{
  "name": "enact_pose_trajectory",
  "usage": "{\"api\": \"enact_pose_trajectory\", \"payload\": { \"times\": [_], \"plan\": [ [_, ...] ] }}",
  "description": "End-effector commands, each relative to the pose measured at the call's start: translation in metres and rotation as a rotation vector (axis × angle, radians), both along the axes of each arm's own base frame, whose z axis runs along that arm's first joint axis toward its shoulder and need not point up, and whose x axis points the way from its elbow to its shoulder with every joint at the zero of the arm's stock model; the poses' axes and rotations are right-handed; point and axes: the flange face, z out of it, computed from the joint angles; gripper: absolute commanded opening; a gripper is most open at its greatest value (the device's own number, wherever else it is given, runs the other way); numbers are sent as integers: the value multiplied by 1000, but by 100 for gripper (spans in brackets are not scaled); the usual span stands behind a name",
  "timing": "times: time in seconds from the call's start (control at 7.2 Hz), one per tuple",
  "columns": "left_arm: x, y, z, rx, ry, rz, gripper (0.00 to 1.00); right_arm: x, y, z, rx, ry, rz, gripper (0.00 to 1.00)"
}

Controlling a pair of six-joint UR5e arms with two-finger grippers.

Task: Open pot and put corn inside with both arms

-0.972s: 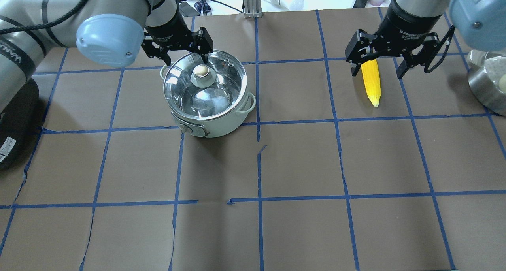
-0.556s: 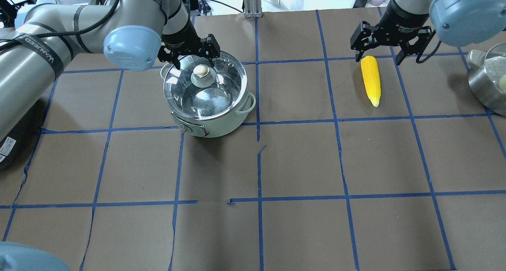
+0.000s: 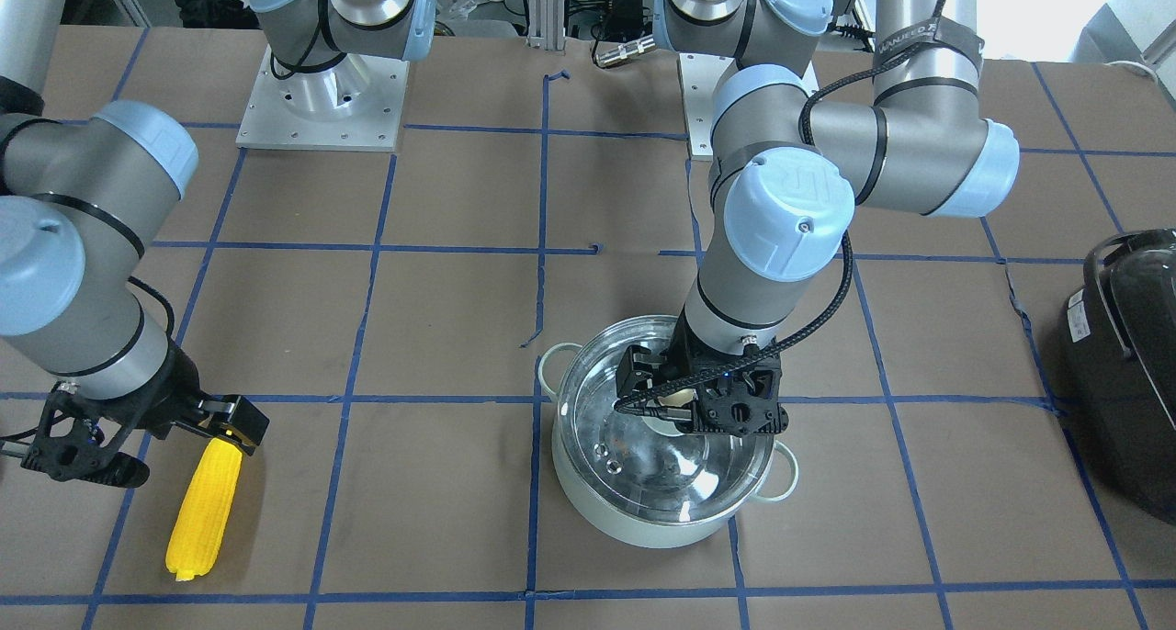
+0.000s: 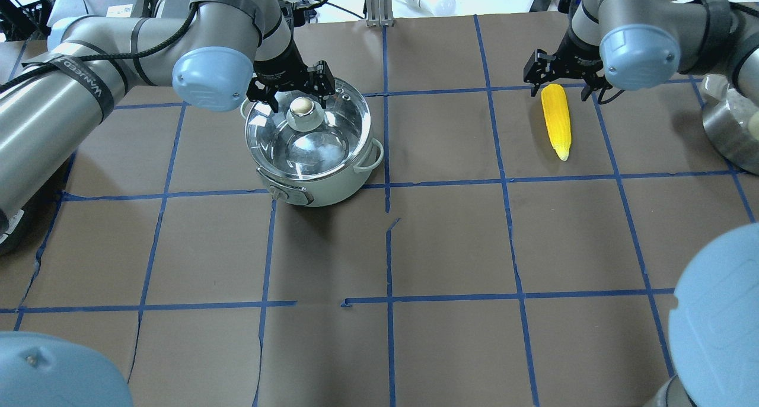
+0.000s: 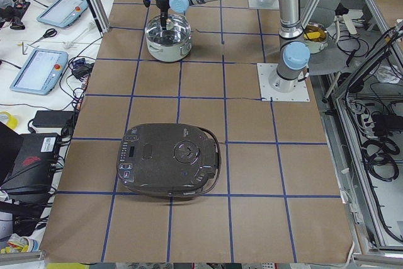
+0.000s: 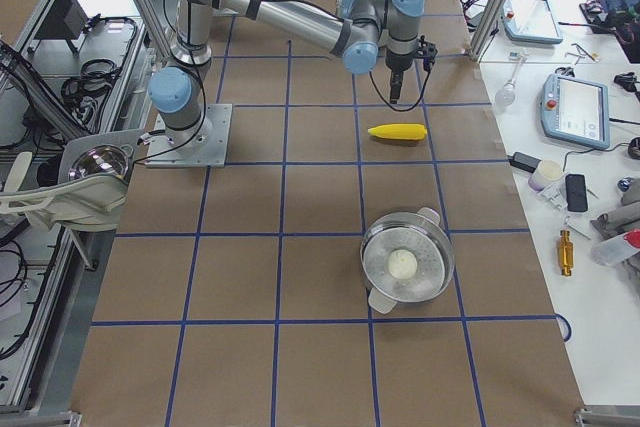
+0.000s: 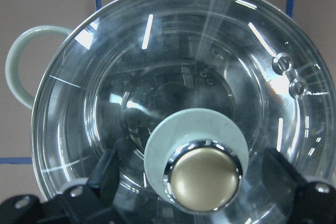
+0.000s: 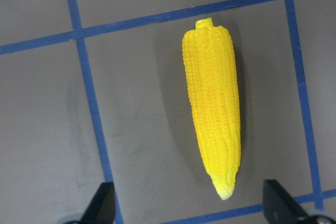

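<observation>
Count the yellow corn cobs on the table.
1. The bright yellow tapered corn cob lies flat on the brown paper-covered table, on the robot's right side, by the open right gripper. None shows through the clear glass lid of the mint-white pot.

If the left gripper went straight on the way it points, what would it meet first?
Most likely the brass knob on the glass lid; the left gripper straddles it, open.

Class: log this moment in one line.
left hand open over brass lid knob; right hand open over yellow corn cob; mint-white pot lidded
</observation>
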Motion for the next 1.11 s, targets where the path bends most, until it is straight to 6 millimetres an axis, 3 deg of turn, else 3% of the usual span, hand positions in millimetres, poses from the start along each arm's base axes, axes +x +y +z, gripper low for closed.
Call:
{"api": "enact_pose_trajectory", "payload": {
  "times": [0.0,0.28,0.69,0.97],
  "plan": [
    [-3,-3,-4,-3,1,-1,85,-27,-10,-36,13,10,-28,100],
    [-8,-1,-3,-7,1,-6,76,-32,-13,-53,31,5,-34,100],
    [-10,4,0,-6,3,-3,75,-33,-18,-92,78,-3,-32,100],
    [-9,4,-1,-1,3,6,75,-33,-21,-100,72,0,-33,100]
  ]
}}
